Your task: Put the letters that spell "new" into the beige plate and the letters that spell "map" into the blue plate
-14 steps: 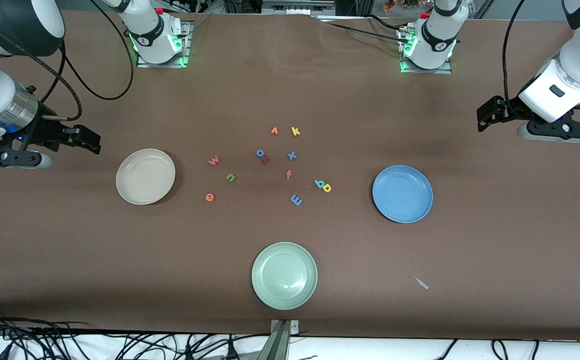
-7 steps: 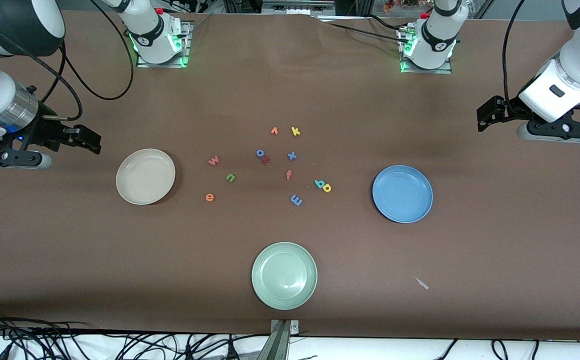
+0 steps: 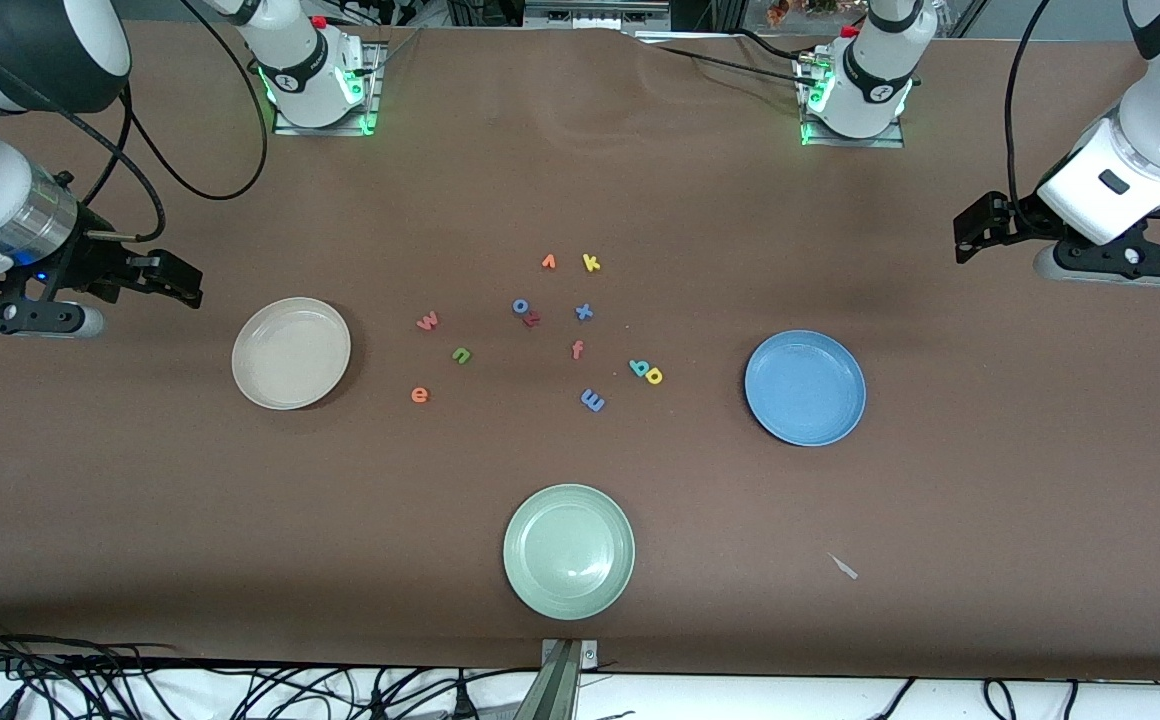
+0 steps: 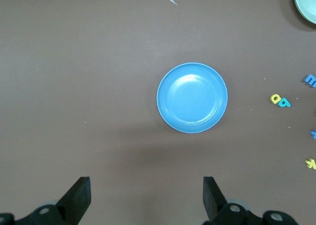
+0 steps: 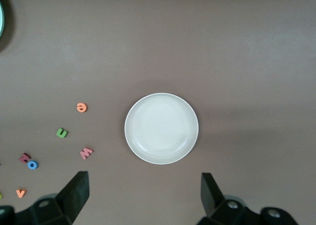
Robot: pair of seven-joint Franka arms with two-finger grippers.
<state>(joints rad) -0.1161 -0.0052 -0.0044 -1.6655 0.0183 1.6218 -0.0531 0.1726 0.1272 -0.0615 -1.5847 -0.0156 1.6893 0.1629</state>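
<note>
Front view: left end effector (image 3: 975, 228) upper right of frame, fingers apart; right end effector (image 3: 180, 280) mid left of frame, fingers apart; beige plate (image 3: 291, 353), blue plate (image 3: 805, 388) bare.

Pale green plate (image 3: 569, 551), spare letters (image 3: 591, 263)

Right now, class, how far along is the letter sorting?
Nothing is done: the beige plate and blue plate are empty. Nothing is in hand: the left tool and right tool are open, waiting. All is left: n, e, w, m, a, p.
</note>
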